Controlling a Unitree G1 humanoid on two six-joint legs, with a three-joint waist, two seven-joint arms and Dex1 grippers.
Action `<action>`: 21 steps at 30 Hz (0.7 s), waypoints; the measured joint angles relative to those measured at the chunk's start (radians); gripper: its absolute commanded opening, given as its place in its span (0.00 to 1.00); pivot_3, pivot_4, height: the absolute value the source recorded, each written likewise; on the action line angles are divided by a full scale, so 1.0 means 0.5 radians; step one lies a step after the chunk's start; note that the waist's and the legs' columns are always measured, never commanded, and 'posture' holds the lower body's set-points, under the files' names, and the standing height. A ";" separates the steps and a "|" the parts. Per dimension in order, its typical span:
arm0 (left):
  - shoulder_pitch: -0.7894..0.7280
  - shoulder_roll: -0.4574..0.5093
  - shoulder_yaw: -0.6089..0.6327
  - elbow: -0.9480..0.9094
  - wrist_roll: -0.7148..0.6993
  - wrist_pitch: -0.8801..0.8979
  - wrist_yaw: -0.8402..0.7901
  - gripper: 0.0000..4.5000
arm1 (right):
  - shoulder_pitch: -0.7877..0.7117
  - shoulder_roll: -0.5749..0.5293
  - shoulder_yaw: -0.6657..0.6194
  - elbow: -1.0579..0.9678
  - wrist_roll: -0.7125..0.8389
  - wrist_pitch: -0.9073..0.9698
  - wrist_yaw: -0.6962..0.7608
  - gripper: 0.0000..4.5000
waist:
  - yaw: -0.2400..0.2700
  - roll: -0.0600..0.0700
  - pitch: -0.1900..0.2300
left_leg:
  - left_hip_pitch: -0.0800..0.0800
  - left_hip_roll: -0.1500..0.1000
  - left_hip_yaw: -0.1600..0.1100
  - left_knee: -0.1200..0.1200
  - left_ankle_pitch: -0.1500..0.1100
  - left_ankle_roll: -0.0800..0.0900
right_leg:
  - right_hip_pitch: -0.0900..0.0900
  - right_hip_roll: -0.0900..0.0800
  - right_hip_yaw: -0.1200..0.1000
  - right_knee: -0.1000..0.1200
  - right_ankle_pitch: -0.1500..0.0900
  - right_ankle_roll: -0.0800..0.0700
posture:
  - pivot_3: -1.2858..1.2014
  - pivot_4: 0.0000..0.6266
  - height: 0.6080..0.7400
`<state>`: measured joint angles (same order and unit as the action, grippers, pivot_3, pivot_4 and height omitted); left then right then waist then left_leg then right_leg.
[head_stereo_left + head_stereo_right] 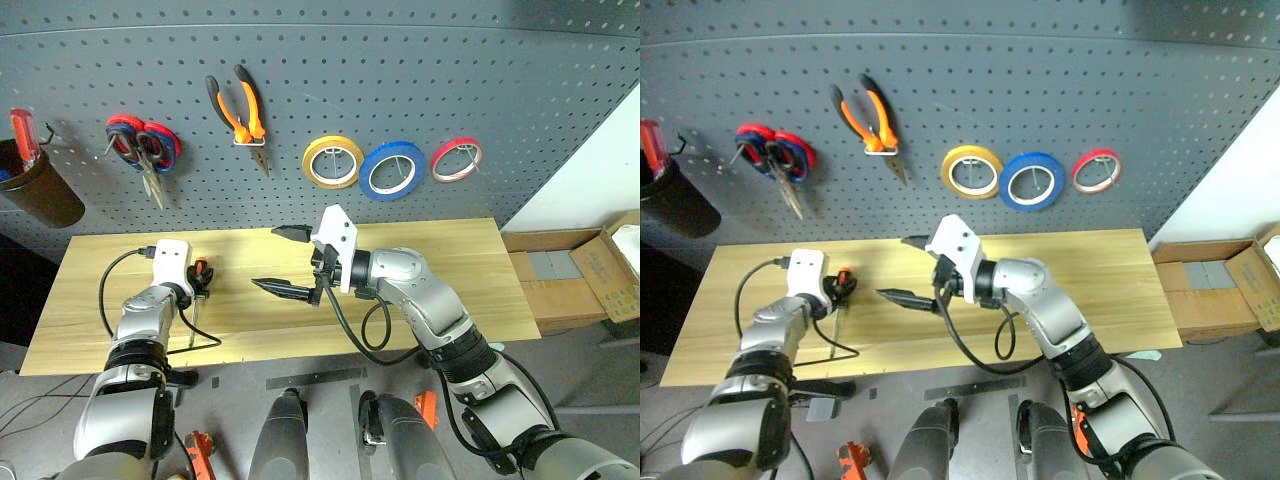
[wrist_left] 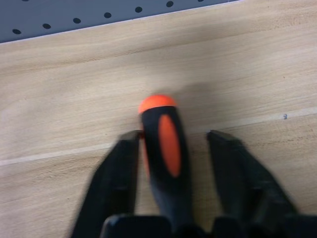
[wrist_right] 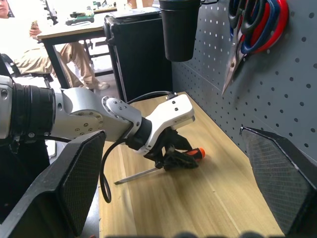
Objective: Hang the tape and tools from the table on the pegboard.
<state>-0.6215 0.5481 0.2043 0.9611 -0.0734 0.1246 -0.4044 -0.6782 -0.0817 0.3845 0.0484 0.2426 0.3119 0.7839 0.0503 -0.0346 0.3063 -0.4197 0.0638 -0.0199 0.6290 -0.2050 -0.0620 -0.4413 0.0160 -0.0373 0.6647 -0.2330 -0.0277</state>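
The right pincer (image 1: 286, 260) hovers nearest the camera above the wooden surface (image 1: 450, 270), its two black fingers spread wide apart and empty. At the surface's left end, the left pincer (image 2: 171, 168) straddles the orange-and-black handle of the one screwdriver (image 2: 166, 144), which lies flat; one finger (image 2: 116, 178) touches the handle, the other stands slightly off, so a firm clamp cannot be told. The screwdriver's thin shaft (image 3: 136, 175) points back toward the surface's front edge. On the pegboard (image 1: 400, 70) hang three rolls of tape: yellow (image 1: 333, 161), the blue roll (image 1: 392, 170) and thin red (image 1: 457, 159). One pair of orange-handled pliers (image 1: 243, 115) hangs left of them. Further left, red-and-blue scissors (image 1: 143, 143) overlap another tool, hard to separate. A dark cup (image 1: 40, 190) is cut off at the edge.
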 measured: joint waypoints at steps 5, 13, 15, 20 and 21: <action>-0.004 0.017 0.000 0.000 0.000 -0.001 0.001 0.16 | -0.018 0.002 -0.016 0.012 -0.011 -0.001 0.003 1.00 | 0.000 0.000 0.000 | 0.000 0.000 0.000 0.000 0.000 0.000 | 0.000 0.000 0.000 0.000 0.000 0.000 | 0.58 0.54 1.00; 0.029 0.006 -0.001 -0.107 -0.002 0.006 0.038 0.16 | -0.029 0.005 -0.044 0.025 -0.002 -0.001 0.017 1.00 | 0.001 0.000 0.000 | -0.002 0.000 0.000 0.000 0.000 0.000 | 0.000 -0.001 0.000 -0.001 0.000 0.000 | 0.58 0.48 1.00; 0.056 -0.001 0.000 -0.194 -0.007 0.017 0.048 0.16 | -0.033 0.005 -0.073 0.025 0.014 0.000 0.025 1.00 | 0.002 -0.001 -0.001 | -0.002 0.000 0.000 -0.001 0.000 0.000 | 0.000 -0.001 0.000 -0.002 0.000 0.000 | 0.58 0.47 1.00; 0.102 -0.013 0.000 -0.268 -0.008 0.039 0.100 0.16 | -0.035 -0.010 -0.101 0.025 0.025 0.000 0.043 1.00 | 0.002 -0.001 -0.001 | -0.002 0.000 0.000 -0.001 0.000 0.000 | -0.001 -0.001 -0.001 -0.002 0.000 0.000 | 0.58 0.45 1.00; 0.112 -0.014 0.000 -0.279 -0.010 0.044 0.110 0.16 | -0.035 -0.012 -0.101 0.025 0.025 -0.001 0.043 1.00 | 0.002 -0.001 -0.001 | -0.002 0.000 0.000 -0.001 0.000 0.000 | -0.001 -0.001 -0.001 -0.001 0.000 0.000 | 0.58 0.45 1.00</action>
<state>-0.5653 0.5411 0.2041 0.8217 -0.0782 0.1465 -0.3496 -0.6960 -0.0880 0.3340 0.0609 0.2550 0.3116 0.8055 0.0513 -0.0353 0.3059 -0.4205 0.0638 -0.0200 0.6287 -0.2050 -0.0622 -0.4417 0.0154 -0.0377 0.6639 -0.2330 -0.0277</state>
